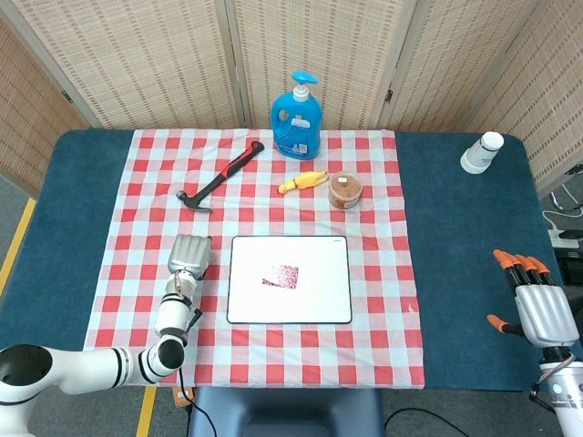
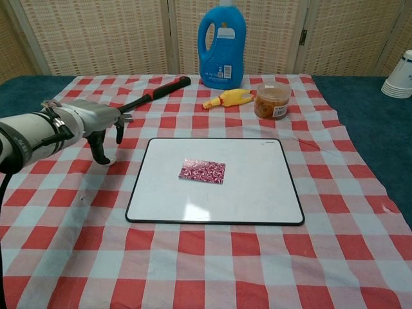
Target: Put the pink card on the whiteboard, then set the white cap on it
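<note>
The pink patterned card (image 1: 281, 276) (image 2: 202, 171) lies flat near the middle of the whiteboard (image 1: 319, 296) (image 2: 248, 190). My left hand (image 1: 189, 255) (image 2: 96, 123) hovers low over the checked cloth just left of the board, fingers pointing down and apart, nothing visibly held. The white cap partly shows in the chest view, at the tip of the hand's lower finger. Far away at the table's right front edge, my right hand (image 1: 537, 308) stays with fingers spread and empty.
Behind the board lie a hammer (image 1: 221, 175) (image 2: 154, 93), a blue detergent bottle (image 1: 296, 116) (image 2: 222, 45), a yellow rubber toy (image 1: 303, 182) (image 2: 228, 98) and a small orange jar (image 1: 345, 189) (image 2: 271, 101). Stacked paper cups (image 1: 481, 152) (image 2: 400, 76) stand far right.
</note>
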### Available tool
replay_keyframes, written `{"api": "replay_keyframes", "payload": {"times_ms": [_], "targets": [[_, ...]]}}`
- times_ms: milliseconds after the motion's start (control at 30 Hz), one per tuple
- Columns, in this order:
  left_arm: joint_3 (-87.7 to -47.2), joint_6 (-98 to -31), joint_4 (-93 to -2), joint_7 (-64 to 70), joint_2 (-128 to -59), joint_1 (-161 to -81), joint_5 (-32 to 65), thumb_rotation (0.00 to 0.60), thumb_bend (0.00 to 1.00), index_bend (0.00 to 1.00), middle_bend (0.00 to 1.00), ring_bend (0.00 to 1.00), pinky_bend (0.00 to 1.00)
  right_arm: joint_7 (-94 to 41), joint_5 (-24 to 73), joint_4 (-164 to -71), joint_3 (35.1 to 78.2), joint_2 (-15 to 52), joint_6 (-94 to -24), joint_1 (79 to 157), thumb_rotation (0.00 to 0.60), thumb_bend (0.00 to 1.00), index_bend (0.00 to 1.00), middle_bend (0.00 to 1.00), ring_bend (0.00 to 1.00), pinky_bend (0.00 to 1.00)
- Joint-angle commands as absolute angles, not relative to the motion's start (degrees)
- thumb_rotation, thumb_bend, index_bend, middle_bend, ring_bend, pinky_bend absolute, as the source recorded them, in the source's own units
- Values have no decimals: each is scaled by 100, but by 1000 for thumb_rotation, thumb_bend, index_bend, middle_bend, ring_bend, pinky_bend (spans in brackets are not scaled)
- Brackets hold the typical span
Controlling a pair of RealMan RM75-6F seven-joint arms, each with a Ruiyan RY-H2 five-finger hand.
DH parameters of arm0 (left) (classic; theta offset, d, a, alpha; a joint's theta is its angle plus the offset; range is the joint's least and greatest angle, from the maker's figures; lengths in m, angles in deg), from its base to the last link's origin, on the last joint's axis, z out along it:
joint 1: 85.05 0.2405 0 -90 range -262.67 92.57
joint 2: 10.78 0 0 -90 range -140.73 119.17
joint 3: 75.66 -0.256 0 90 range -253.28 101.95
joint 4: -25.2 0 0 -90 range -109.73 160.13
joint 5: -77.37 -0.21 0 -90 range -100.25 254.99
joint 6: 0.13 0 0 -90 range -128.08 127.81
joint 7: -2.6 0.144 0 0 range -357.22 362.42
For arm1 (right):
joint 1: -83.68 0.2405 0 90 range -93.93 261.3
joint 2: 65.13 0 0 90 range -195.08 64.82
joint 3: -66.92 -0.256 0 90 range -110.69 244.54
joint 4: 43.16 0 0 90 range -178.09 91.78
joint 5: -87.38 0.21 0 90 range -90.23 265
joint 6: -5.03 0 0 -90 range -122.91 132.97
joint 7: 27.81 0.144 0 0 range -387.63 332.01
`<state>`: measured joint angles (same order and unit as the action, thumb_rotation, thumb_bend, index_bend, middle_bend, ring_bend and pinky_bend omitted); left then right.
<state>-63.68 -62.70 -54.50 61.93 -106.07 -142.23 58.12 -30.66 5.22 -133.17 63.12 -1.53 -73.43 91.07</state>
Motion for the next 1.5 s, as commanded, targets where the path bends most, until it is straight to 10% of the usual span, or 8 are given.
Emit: {"api": "replay_keyframes", "payload": {"times_ms": [33, 1500], "targets": [[-6389, -6295, -5449, 6192, -10587, -14211, 5799, 600, 274, 363, 996, 1000, 1000, -3067, 524, -13320, 6313, -155, -7344, 9105, 600, 16, 15, 122, 77, 132], [-6504, -6226, -5091, 6069, -10837, -14121, 5741, 600, 290, 436, 1000, 1000, 1000, -3089, 563, -13342, 6311, -163, -7335, 9114, 600, 16, 0, 121, 78, 132]]}}
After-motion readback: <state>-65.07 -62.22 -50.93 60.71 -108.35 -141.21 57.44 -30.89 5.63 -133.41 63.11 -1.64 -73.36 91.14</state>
